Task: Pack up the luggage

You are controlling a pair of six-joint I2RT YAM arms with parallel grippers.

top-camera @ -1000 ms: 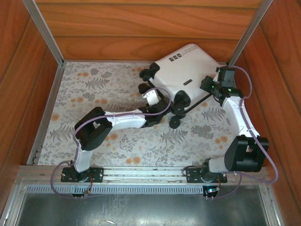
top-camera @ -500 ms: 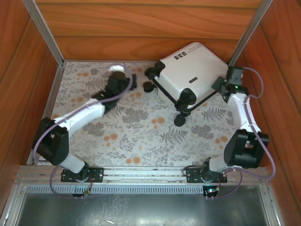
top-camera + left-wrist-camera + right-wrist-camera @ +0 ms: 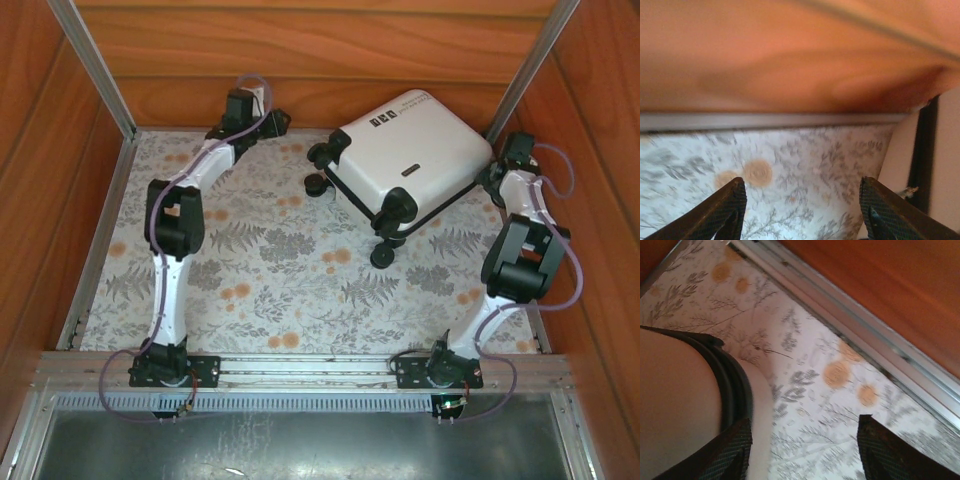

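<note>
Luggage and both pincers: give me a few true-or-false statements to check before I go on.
1. The luggage is closed. True.
2. The left pincer grips the handle. False: it is open and empty near the back wall, apart from the luggage.
3. The right pincer is open, close beside the luggage. True.
4. The luggage stands upright on its wheels. False: it lies on a broad face, white shell up.

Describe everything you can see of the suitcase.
The suitcase is a glossy white hard shell with rounded corners, black zipper trim, black wheels at its near-left end and small black markings on top. It lies closed and flat on the flowered table, turned diagonally at the far right. The right gripper sits by its right corner; contact is unclear.
</note>
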